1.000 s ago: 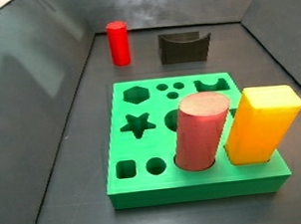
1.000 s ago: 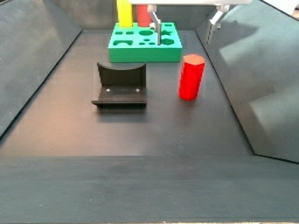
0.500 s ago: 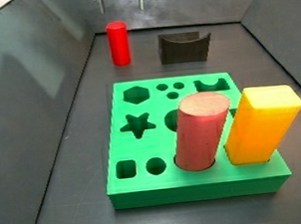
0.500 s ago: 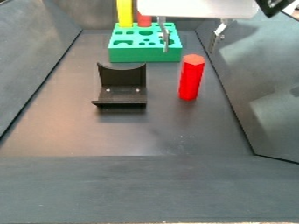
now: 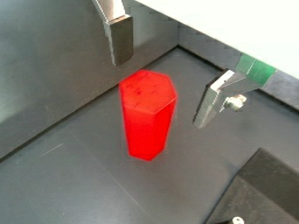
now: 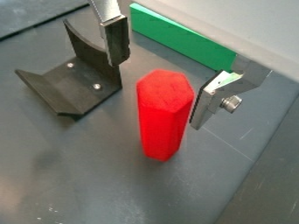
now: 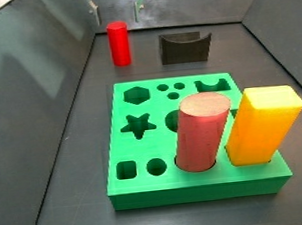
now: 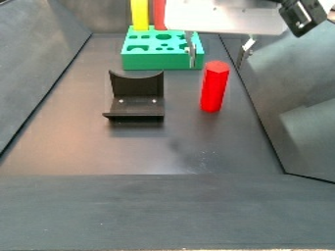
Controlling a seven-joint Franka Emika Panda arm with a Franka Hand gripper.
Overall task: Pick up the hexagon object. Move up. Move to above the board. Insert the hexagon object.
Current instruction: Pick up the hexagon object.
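Wrist views show the gripper [image 5: 163,72] above the upright hexagon object [image 5: 149,114], fingers [image 6: 114,41] spread wide, holding nothing.

Red hexagon object [image 6: 162,114] upright on floor, green board [image 7: 201,183] apart, tool [image 6: 163,74] apparently above

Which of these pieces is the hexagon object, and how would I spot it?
Start at the green board; beyond it, on the dark floor beside the black fixture, stands the hexagon object. The gripper hangs over it, jaws open. It is slim, bright red and faceted, unlike the thick pinkish cylinder.
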